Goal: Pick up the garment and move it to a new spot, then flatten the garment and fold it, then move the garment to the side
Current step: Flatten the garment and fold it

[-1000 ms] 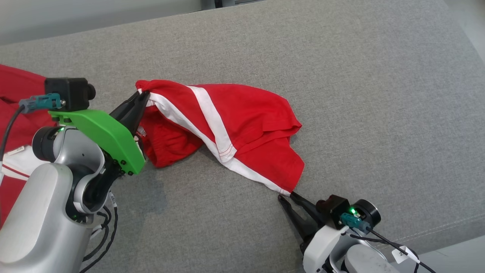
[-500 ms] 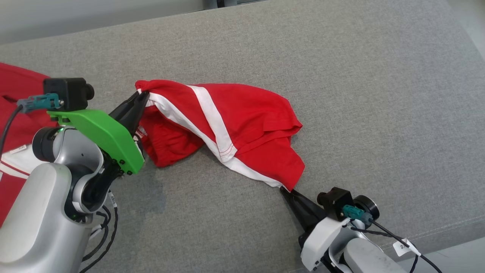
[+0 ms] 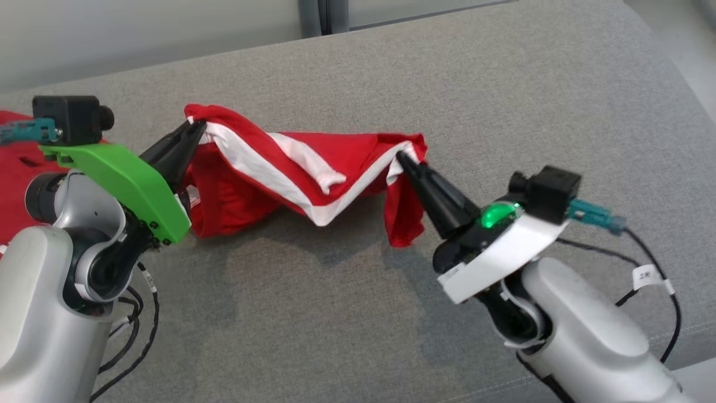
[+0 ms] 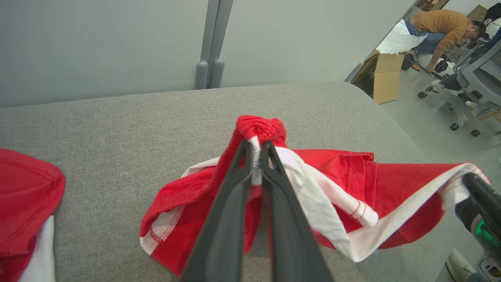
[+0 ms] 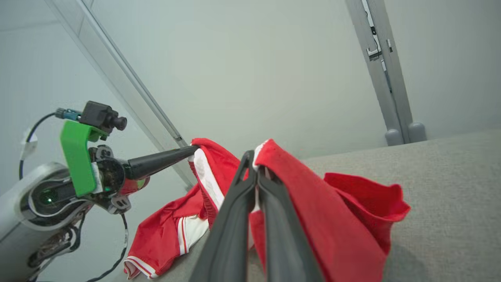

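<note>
Your left gripper [image 3: 194,130] is clamped tight on the bunched elastic waistband of the red shorts [image 3: 291,168]. Your right gripper [image 3: 400,159] is pinched closed on a white-trimmed hem corner at the other end. The shorts hang between the two claws above the grey cushion [image 3: 475,84], sagging in the middle with the white stripe twisted over itself. The bulk under the left claw droops low, and you cannot tell from here whether it rests on the cushion.

Expect the shorts to handle as light, thin, limp cloth with no shape of its own. It will likely drape, fold and twist wherever you leave slack. The doubled edges look like the safest holds, as the waistband and the stitched hems give the narrow fingers something thick to bite. A hard pull apart could drag a hem out of the tips, so take up the slack gently.

A second red garment [image 3: 17,168] lies on the cushion to your left, apart from the shorts. The one container is a cardboard box [image 4: 385,76] on the floor beyond the cushion, flaps open; its contents are hidden.
</note>
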Available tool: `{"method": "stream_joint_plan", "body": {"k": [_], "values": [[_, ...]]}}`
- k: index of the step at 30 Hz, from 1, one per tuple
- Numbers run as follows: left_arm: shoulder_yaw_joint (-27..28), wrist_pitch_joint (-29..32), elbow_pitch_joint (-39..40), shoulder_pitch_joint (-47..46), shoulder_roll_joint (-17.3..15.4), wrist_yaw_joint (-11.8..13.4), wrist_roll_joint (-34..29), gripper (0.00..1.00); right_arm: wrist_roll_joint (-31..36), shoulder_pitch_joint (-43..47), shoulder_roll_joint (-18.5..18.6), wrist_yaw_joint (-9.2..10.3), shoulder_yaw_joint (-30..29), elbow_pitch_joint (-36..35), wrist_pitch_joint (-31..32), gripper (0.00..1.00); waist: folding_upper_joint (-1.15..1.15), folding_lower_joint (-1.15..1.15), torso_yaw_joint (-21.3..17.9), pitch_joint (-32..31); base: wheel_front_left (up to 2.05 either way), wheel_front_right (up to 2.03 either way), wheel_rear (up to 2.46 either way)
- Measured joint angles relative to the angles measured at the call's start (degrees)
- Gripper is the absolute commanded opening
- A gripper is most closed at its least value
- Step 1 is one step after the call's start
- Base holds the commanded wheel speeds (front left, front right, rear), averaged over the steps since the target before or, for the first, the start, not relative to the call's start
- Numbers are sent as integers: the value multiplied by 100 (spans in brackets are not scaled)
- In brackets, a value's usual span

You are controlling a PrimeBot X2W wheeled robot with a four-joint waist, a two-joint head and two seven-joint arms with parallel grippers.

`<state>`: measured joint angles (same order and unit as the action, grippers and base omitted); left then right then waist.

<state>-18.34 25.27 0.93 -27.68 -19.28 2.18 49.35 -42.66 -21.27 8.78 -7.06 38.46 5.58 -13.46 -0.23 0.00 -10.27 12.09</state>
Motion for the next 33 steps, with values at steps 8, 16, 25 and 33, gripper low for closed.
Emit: {"method": "stream_joint_plan", "body": {"k": [8, 16, 25, 33], "values": [[98, 218, 0, -128, -35, -12, 94, 0, -1232, -299, 641, 0, -499, -858, 327, 0, 0, 0, 73, -183, 0, 0, 0], [257, 277, 187, -116, -52, 31, 344, 0, -1980, -295, 1304, 0, -1018, -1188, 626, 0, 0, 0, 142, -325, 0, 0, 0], [366, 402, 801, 13, -162, -49, 669, 0, -2415, -265, 1889, 0, -1236, -1963, 822, 0, 0, 0, 171, -487, 0, 0, 0], [501, 682, 1712, 69, -181, -65, 1093, 0, -3066, -266, 2264, 0, -1926, -3171, 720, 0, 0, 0, 154, -695, 0, 0, 0]]}}
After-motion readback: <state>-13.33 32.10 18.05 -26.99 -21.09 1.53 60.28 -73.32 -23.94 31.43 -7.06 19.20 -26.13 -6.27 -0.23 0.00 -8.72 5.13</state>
